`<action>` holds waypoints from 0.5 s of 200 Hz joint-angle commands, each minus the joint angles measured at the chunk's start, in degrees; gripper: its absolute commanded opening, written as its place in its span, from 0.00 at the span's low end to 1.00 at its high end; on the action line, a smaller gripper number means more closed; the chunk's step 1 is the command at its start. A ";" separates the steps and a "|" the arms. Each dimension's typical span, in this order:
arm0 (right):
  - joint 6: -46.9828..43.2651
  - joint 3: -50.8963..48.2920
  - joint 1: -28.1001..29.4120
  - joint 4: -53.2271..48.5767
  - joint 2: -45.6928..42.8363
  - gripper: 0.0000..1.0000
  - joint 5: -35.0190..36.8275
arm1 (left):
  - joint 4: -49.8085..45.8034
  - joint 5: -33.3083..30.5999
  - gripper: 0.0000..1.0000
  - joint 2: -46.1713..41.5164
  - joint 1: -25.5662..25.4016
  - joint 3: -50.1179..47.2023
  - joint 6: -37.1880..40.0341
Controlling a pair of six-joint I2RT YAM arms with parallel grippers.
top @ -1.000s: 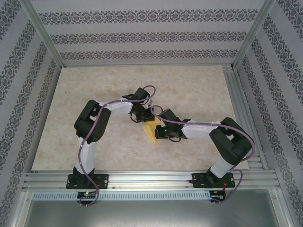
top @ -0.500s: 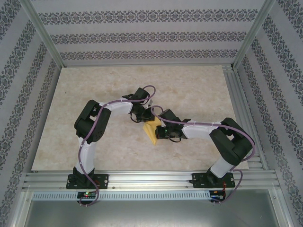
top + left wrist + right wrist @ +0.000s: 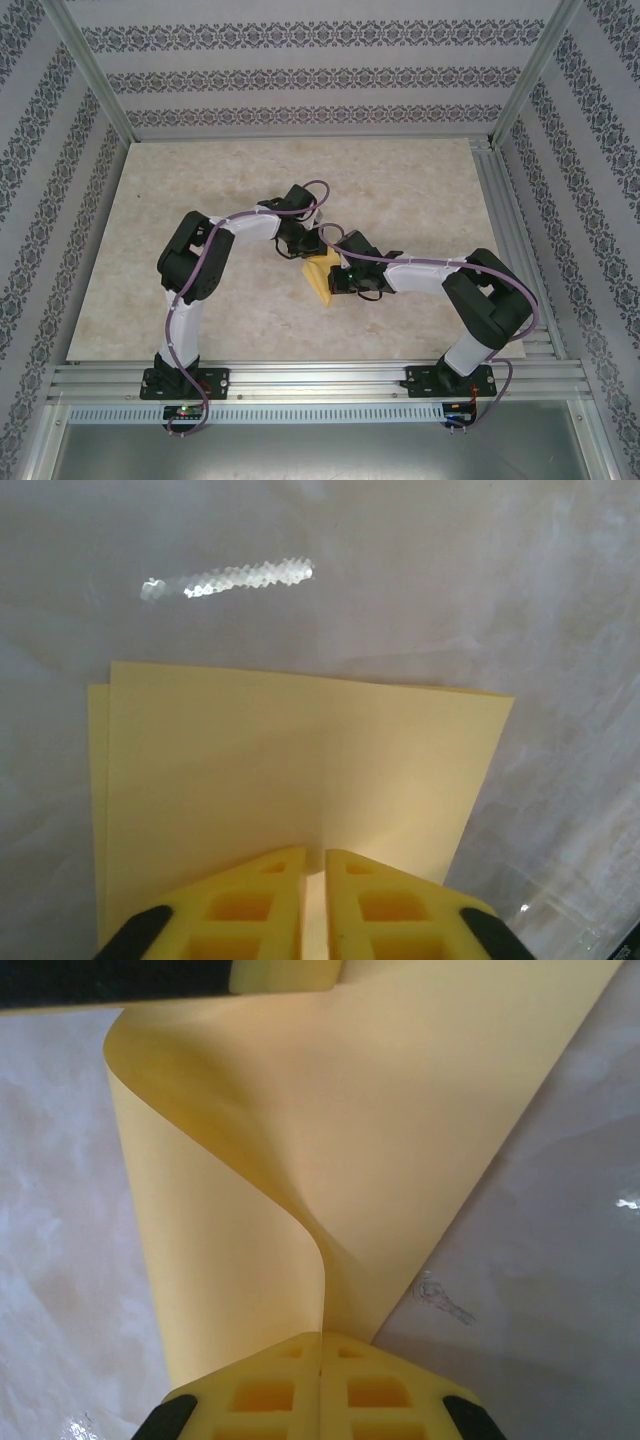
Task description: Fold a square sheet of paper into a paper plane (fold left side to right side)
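Observation:
The square sheet of paper (image 3: 319, 276) is yellow-orange and lies mid-table, bent over on itself between my two grippers. In the left wrist view the paper (image 3: 220, 770) shows two layers slightly offset at the left edge. A raised ridge in it runs into the narrow gap of my left gripper (image 3: 315, 856), whose jaws stand slightly apart. In the right wrist view the paper (image 3: 420, 1130) curls up in a loop, and my right gripper (image 3: 320, 1338) is shut on its near edge. From above, the left gripper (image 3: 311, 253) sits at the sheet's far end and the right gripper (image 3: 336, 277) at its right side.
The marble-patterned table (image 3: 200, 200) has patterned walls on three sides and an aluminium rail (image 3: 320, 378) along the near edge. A small scuff mark (image 3: 440, 1298) lies on the table just right of the paper. A yellow finger of the left gripper (image 3: 285, 972) shows at the top.
Both arms stay where they were. The sheet's shape looks the same from above.

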 commanded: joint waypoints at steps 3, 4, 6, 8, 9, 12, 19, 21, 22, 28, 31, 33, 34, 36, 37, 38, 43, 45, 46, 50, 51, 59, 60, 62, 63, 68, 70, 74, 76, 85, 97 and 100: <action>-0.18 -0.91 -0.15 -3.83 2.04 0.00 0.46 | -3.67 -0.12 0.20 -3.94 0.84 2.99 2.34; -0.15 -0.91 -0.16 -3.84 2.02 0.00 0.46 | -3.79 -0.12 0.20 -4.01 0.87 3.06 2.37; -0.13 -0.88 -0.12 -3.92 2.03 0.00 0.46 | -3.95 -0.08 0.21 -4.17 0.99 3.18 2.44; -0.12 -0.86 -0.15 -3.92 2.08 0.00 0.45 | -4.19 -0.07 0.21 -4.30 1.18 3.41 2.52; -0.12 -0.88 -0.16 -3.89 2.08 0.00 0.45 | -4.27 -0.10 0.21 -4.41 1.22 3.45 2.59; -0.12 -0.89 -0.12 -3.96 2.09 0.00 0.45 | -4.58 -0.05 0.21 -4.70 1.43 3.74 2.67; -0.12 -0.83 -0.16 -4.03 2.18 0.00 0.45 | -5.15 0.09 0.23 -5.31 1.89 4.27 2.90; -0.12 -0.84 -0.10 -3.99 2.18 0.01 0.45 | -5.32 0.15 0.24 -5.51 2.06 4.39 2.92; -0.12 -0.83 -0.04 -4.01 2.18 0.00 0.45 | -5.41 0.10 0.24 -5.59 2.10 4.42 2.97; -0.04 -0.74 -0.03 -4.03 2.27 0.00 0.43 | -6.02 0.01 0.26 -6.10 2.52 4.85 3.17; -0.06 -0.73 -0.07 -4.03 2.34 0.01 0.37 | -6.26 -0.01 0.26 -6.36 2.75 5.02 3.31; -0.04 -0.66 -0.01 -4.03 2.35 0.00 0.37 | -6.46 -0.08 0.26 -6.54 2.93 5.03 3.33; -0.08 -0.65 0.00 -4.03 2.40 0.00 0.37 | -6.55 -0.15 0.26 -6.67 2.98 5.05 3.35; -0.11 -0.64 0.01 -4.10 2.43 0.00 0.30 | -6.73 -0.24 0.26 -6.88 3.12 5.06 3.43; -0.11 -0.60 0.01 -4.11 2.44 0.00 0.29 | -6.77 -0.27 0.26 -7.02 3.20 5.11 3.44; -0.07 -0.58 0.01 -4.12 2.44 0.00 0.33 | -6.84 -0.33 0.27 -7.13 3.25 5.18 3.45; -0.06 -0.51 0.05 -4.04 2.50 0.00 0.20 | -7.18 -0.58 0.27 -7.80 3.61 5.04 3.49; -0.10 -0.48 0.07 -4.08 2.52 0.00 0.19 | -7.24 -0.68 0.27 -8.04 3.78 4.97 3.53; -0.11 -0.47 0.08 -4.06 2.53 0.00 0.19 | -7.29 -0.71 0.27 -8.22 3.80 4.98 3.53; -0.10 -0.43 0.03 -4.11 2.53 0.00 0.19 | -7.27 -0.76 0.27 -8.81 4.12 4.63 3.54; -0.11 -0.40 0.07 -4.12 2.53 0.00 0.19 | -7.31 -0.80 0.27 -8.91 4.19 4.58 3.54; -0.12 -0.38 0.15 -4.02 2.60 0.00 0.23 | -7.06 -0.89 0.26 -10.19 4.43 3.53 3.39; -0.08 -0.38 0.12 -3.98 2.61 0.00 0.21 | -7.03 -0.86 0.26 -10.39 4.47 3.33 3.33; -0.09 -0.38 0.13 -3.95 2.64 0.00 0.20 | -6.93 -0.84 0.26 -10.74 4.53 3.01 3.34; -0.10 -0.38 0.16 -3.95 2.63 0.01 0.19 | -6.83 -0.83 0.25 -10.88 4.57 2.85 3.26; -0.11 -0.29 0.18 -4.02 2.73 0.00 0.19 | -6.46 -0.82 0.24 -11.85 4.60 1.75 3.09; -0.12 -0.29 0.12 -3.99 2.71 0.00 0.12 | -6.24 -0.80 0.23 -12.15 4.61 1.21 2.92; -0.11 -0.22 0.21 -3.95 2.74 0.00 0.10 | -5.71 -0.49 0.22 -12.86 4.53 0.17 2.63; -0.07 -0.25 0.19 -3.81 2.76 0.00 0.10 | -5.26 -0.28 0.21 -13.24 4.54 -0.46 2.41; -0.07 -0.13 0.19 -3.79 2.79 0.01 0.10 | -3.13 1.31 0.19 -14.66 4.51 -3.43 1.41; -0.16 -0.06 0.24 -3.81 2.95 0.01 0.03 | -0.29 3.19 0.16 -16.35 4.24 -7.55 -0.25; -0.13 -0.12 0.30 -3.85 2.97 0.01 0.02 | 0.33 3.56 0.15 -16.79 4.21 -8.50 -0.69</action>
